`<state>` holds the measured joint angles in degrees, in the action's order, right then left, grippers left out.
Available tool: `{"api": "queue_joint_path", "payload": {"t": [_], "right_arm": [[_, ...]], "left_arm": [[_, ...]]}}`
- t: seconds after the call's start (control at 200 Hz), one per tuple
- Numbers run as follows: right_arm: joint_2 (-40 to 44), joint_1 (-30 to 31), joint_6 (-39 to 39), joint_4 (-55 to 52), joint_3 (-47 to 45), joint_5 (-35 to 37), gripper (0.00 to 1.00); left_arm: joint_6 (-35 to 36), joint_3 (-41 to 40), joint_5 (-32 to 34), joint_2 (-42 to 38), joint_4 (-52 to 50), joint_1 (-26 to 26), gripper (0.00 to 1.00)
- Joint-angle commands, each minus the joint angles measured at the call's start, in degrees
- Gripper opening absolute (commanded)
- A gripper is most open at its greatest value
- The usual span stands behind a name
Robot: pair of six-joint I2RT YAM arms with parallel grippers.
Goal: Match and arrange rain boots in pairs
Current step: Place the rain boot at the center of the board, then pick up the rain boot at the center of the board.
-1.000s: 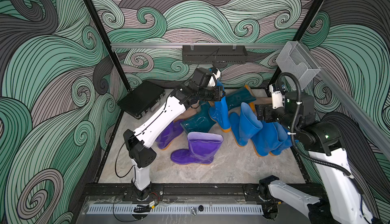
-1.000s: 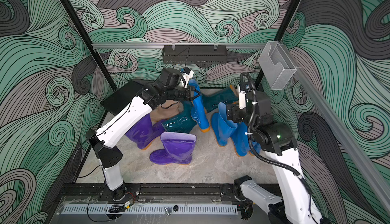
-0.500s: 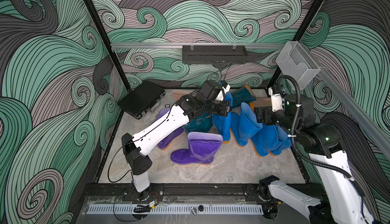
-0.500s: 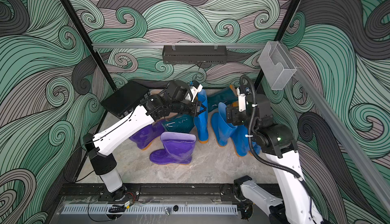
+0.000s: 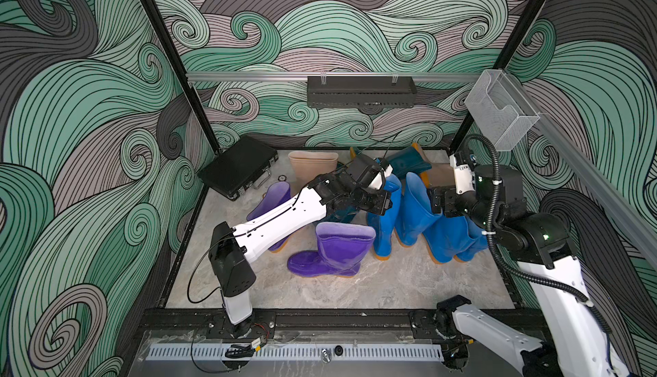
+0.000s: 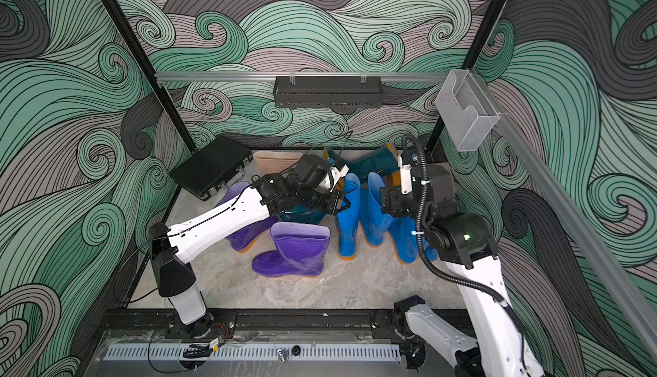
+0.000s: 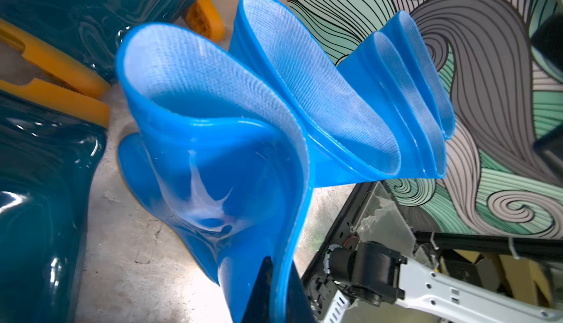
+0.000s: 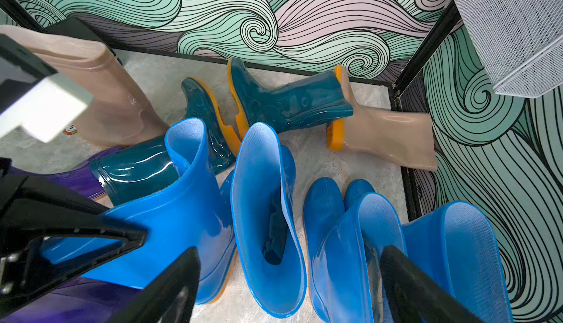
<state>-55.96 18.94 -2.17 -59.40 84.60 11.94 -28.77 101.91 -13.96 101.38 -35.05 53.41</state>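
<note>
Several bright blue rain boots stand in a row at the right. My left gripper [image 5: 389,197] [image 7: 281,291] has its fingers either side of the shaft rim of the leftmost blue boot [image 5: 385,222] [image 7: 219,160], shut on its wall. That boot stands on its sole next to another blue boot [image 5: 414,211]. My right gripper [image 5: 435,203] [image 8: 289,288] hangs wide open over the blue boots [image 8: 268,215], holding nothing. One purple boot [image 5: 337,250] stands in front; another [image 5: 273,197] lies under the left arm. Two dark teal boots [image 8: 289,102] [image 8: 137,166] and one beige boot [image 8: 100,99] [image 8: 393,135] lie at the back; the other beige boot stands at the back left.
A flat black case [image 5: 238,171] lies in the back left corner. A black rack [image 5: 361,91] hangs on the back wall and a grey mesh bin [image 5: 501,108] at the right. The marble floor [image 5: 355,286] is bounded by a black frame.
The left arm has carried the blue boot from the back down and rightward, standing it beside the other blue boots. The right arm has hardly moved.
</note>
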Motion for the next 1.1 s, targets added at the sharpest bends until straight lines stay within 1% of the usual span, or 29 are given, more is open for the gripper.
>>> {"api": "queue_joint_path", "payload": {"t": [0.0,0.035,0.05,0.1,0.2,0.24,0.405,0.5,0.56,0.635,0.705,0.851,0.966,1.091], "right_arm": [[0.2,-0.4,-0.5,-0.4,0.0,0.0,0.92],[0.2,-0.4,-0.7,-0.4,0.1,-0.2,0.92],[0.0,-0.4,-0.8,-0.5,0.1,-0.3,0.92],[-0.2,-0.3,-1.0,-0.7,0.3,-0.8,0.92],[-1.4,-0.4,-1.5,-1.7,1.0,-3.1,0.92],[-2.1,-0.4,-1.9,-2.3,1.5,-4.1,0.92],[-6.0,-0.4,-3.5,-5.3,4.9,-9.1,0.89],[-8.4,0.1,-5.9,-7.6,7.6,-11.3,0.86],[-9.6,1.3,-7.6,-9.1,8.9,-10.9,0.84],[-11.8,4.6,-9.4,-12.1,10.7,-8.3,0.81],[-14.1,8.2,-11.8,-14.9,12.1,-6.5,0.80],[-17.7,14.5,-16.1,-16.4,12.9,-6.8,0.80],[-20.0,16.8,-20.1,-16.6,11.9,-7.1,0.81],[-23.4,18.4,-21.0,-16.3,11.4,-7.6,0.80]], "left_arm": [[0.6,1.2,0.7,-1.1,1.4,-0.2,0.51],[0.9,1.4,1.3,-1.4,1.3,-0.3,0.58],[1.2,1.5,1.5,-1.6,1.2,-0.3,0.62],[2.0,2.0,2.1,-2.1,0.9,-0.3,0.70],[4.2,3.7,3.4,-3.1,-0.2,-0.3,0.79],[4.9,4.6,4.1,-3.4,-0.6,-0.4,0.80],[7.4,8.0,6.0,-4.8,-1.9,-0.4,0.83],[8.7,9.7,7.3,-5.7,-2.8,-1.0,0.84],[9.6,10.6,8.2,-6.3,-3.5,-1.7,0.84],[9.9,10.8,8.9,-7.4,-3.7,-4.0,0.85],[9.9,10.1,9.0,-8.5,-3.3,-6.3,0.85],[9.5,7.3,8.5,-11.0,-2.7,-10.7,0.85],[9.5,3.7,8.8,-13.4,-2.1,-12.8,0.84],[8.7,-0.3,8.9,-15.6,-1.0,-14.4,0.85]]}}
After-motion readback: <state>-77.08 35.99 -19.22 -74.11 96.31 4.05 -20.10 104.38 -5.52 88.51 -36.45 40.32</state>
